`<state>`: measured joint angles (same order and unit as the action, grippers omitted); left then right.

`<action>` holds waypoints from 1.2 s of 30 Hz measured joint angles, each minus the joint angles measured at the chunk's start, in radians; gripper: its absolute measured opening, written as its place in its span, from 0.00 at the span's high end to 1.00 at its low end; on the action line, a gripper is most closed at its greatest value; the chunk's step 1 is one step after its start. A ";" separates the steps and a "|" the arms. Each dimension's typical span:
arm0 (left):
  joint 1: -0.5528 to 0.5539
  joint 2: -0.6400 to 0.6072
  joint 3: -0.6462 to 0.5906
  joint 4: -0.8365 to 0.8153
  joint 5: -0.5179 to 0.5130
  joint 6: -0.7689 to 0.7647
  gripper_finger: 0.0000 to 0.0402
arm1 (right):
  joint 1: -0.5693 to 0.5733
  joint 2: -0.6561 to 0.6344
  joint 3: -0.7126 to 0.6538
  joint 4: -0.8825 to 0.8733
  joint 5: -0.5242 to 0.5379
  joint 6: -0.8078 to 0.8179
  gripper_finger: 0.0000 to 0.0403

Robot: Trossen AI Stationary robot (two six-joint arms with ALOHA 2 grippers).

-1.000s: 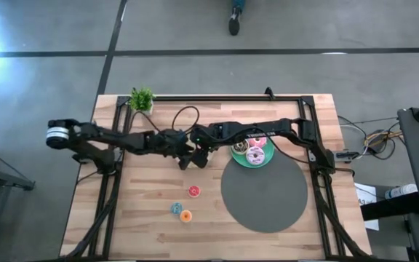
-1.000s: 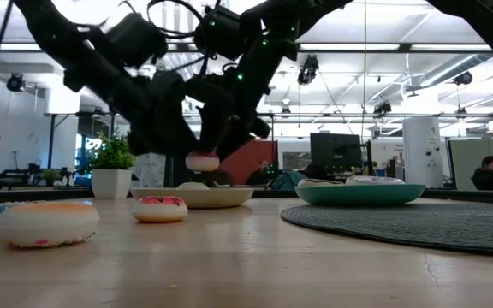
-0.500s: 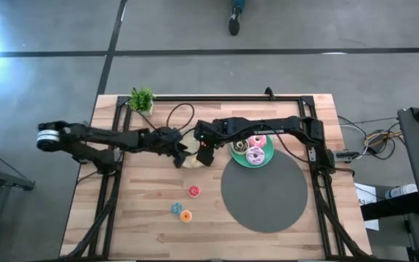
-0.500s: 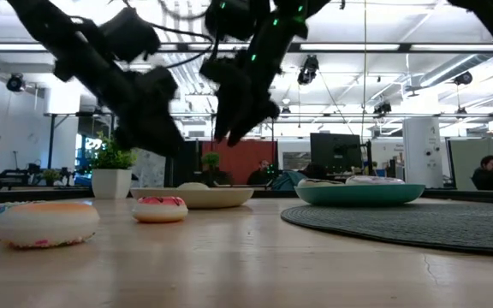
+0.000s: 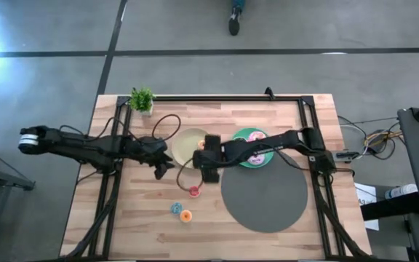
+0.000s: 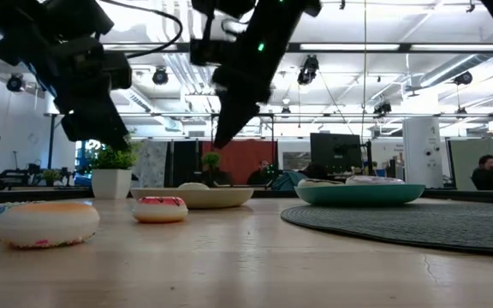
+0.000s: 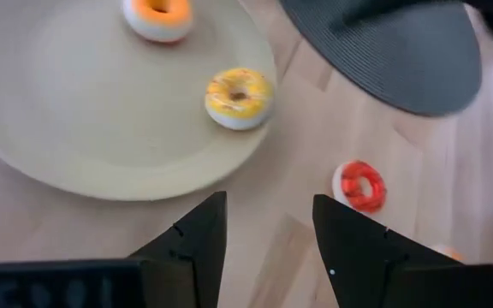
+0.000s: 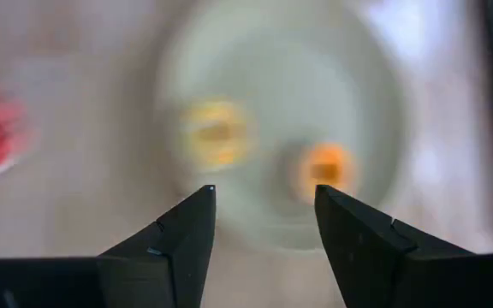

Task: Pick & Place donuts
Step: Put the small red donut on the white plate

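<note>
On the beige plate [image 7: 75, 120] lie a small yellow donut [image 7: 239, 96] and a small orange donut [image 7: 158, 13]. A small red donut [image 5: 193, 191], a blue one [image 5: 175, 209] and another orange one [image 5: 186, 215] rest on the wood nearer the table's near edge. Larger donuts [image 5: 255, 138] sit on the teal plate [image 5: 238, 136], partly hidden by my right arm. My left gripper [image 5: 162, 166] hovers open just left of the beige plate. My right gripper [image 5: 206, 169] hovers open at the plate's near right rim, beyond the red donut.
A round dark grey mat [image 5: 264, 191] covers the table's right near part. A small potted plant [image 5: 142, 99] stands at the far left corner. Black frame rails run along the left, right and far sides. Bare wood lies around the three loose small donuts.
A second ago both grippers were close together over the beige plate, with a small donut hanging there; it is in neither gripper now. My left gripper has drawn back toward the table's left and near edge. My right gripper has swung a little toward the near edge, at the plate's rim.
</note>
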<state>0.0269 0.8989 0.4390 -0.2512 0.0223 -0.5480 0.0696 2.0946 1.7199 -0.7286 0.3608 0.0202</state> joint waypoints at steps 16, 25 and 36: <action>-0.011 -0.023 -0.002 0.000 -0.035 -0.041 0.63 | -0.147 0.085 -0.024 0.103 -0.209 -0.255 0.61; -0.011 -0.023 -0.002 0.004 -0.051 -0.041 0.63 | -0.191 0.117 -0.024 0.121 -0.231 -0.221 0.62; -0.011 -0.023 -0.002 0.003 -0.061 -0.055 0.63 | -0.197 0.149 -0.024 0.131 -0.231 -0.234 0.69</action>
<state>0.0158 0.8761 0.4374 -0.2478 -0.0388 -0.6033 -0.1271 2.2433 1.6958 -0.5973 0.1299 -0.2136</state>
